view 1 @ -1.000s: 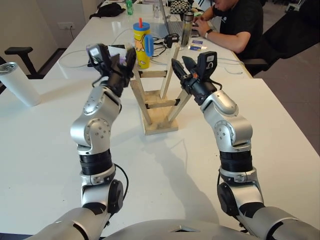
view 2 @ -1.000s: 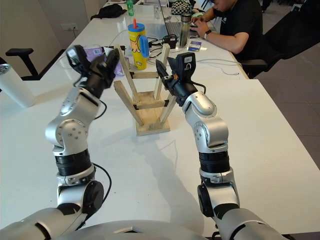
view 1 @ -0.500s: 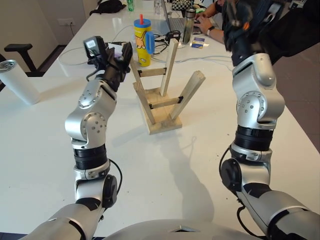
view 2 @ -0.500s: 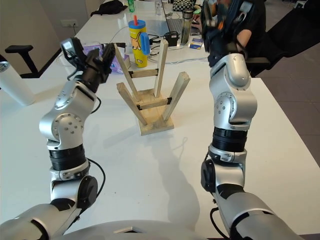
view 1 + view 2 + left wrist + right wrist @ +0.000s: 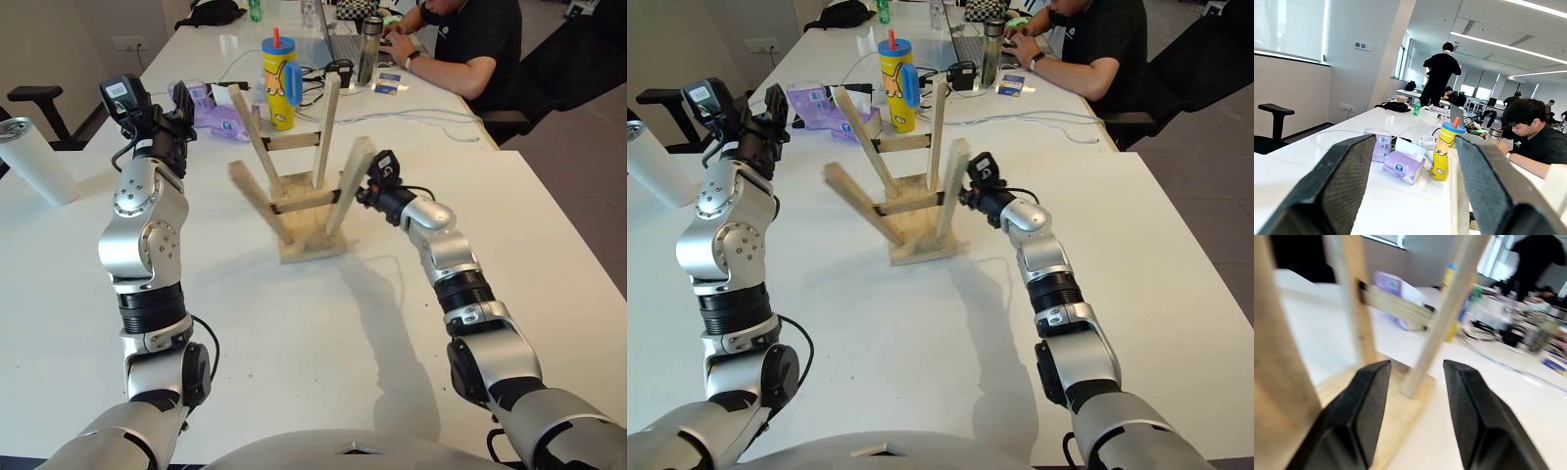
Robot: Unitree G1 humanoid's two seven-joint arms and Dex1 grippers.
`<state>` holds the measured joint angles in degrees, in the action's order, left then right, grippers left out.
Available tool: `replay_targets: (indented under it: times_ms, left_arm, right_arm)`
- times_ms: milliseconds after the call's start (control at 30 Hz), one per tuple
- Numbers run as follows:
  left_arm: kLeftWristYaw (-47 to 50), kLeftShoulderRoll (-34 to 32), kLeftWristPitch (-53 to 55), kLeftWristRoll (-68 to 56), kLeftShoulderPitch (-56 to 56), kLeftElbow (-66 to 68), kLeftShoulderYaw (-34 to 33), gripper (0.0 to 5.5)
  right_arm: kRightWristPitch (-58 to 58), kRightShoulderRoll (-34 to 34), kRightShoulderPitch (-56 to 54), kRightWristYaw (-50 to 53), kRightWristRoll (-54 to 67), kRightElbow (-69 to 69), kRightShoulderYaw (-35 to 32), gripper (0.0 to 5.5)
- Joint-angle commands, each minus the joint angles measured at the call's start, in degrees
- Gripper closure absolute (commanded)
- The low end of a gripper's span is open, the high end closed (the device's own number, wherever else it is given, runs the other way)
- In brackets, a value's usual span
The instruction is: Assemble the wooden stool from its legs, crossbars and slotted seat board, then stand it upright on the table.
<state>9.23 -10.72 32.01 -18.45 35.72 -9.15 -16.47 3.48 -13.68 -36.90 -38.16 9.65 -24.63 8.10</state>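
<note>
— Whereabouts of the stool (image 5: 304, 196)?

— Mid-bench (image 5: 294, 333), upside down, resting on its seat board (image 5: 312, 247), four legs pointing up, crossbars (image 5: 306, 204) seated between them. Looks assembled; by that judgement, only the turn upright left to do.

— And the hands?

— Right hand (image 5: 364, 194) low, just beside the near leg (image 5: 351, 186) on its own side, fingers (image 5: 1364, 406) spread apart, clamped on nothing. Cannot tell about contact with the wood. Left hand (image 5: 165, 116) raised well off to the left, fingers (image 5: 1347, 188) also wide apart, holding nothing.

— Likely trouble from here?

— Flipping by one splayed leg with a single hand. Could twist a joint loose, or drop the frame halfway over. Could also just push the seat board across the smooth bench instead of lifting it. Safer, probably, to bring the left hand onto the opposite leg first.

— Anything nearby to knock over?

— Yellow cup (image 5: 279, 83) just behind the stool, lid on, straw poking out, contents hidden. Might get bowled over by legs swung backwards during the turn. White tumbler (image 5: 34, 162) at the far left, well apart, contents unseen. Purple tissue packs (image 5: 211, 116) behind the left hand. Dark bottle (image 5: 367, 54) farther back, contents unseen as well.
</note>
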Motion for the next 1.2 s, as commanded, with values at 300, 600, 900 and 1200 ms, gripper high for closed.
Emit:
replay_targets:
  times_ms: [300, 600, 900, 1200]
  left_arm:
    - [-1.19, -11.8, -5.72, 4.52, -0.92, 9.47, -8.49, 2.5]
    - [-5.09, -10.95, -7.71, 12.0, -12.03, 8.4, 0.9, 3.05]
    - [-5.77, -11.93, 1.22, 19.92, -19.48, 14.16, 6.13, 4.61]
    - [-11.73, -11.63, 5.86, 21.05, -23.74, 14.16, 11.58, 5.47]
  right_arm:
    - [15.9, 6.62, -1.35, 5.7, 13.39, 27.97, -5.92, 3.52]
    - [9.23, -0.07, -12.56, 33.8, -2.03, 5.29, -17.72, 4.08]
    - [4.45, -2.6, -8.96, 21.17, -10.53, -8.07, -5.44, 5.5]
    - [-2.02, 0.96, 3.91, -5.88, 7.68, 5.59, -5.1, 5.5]
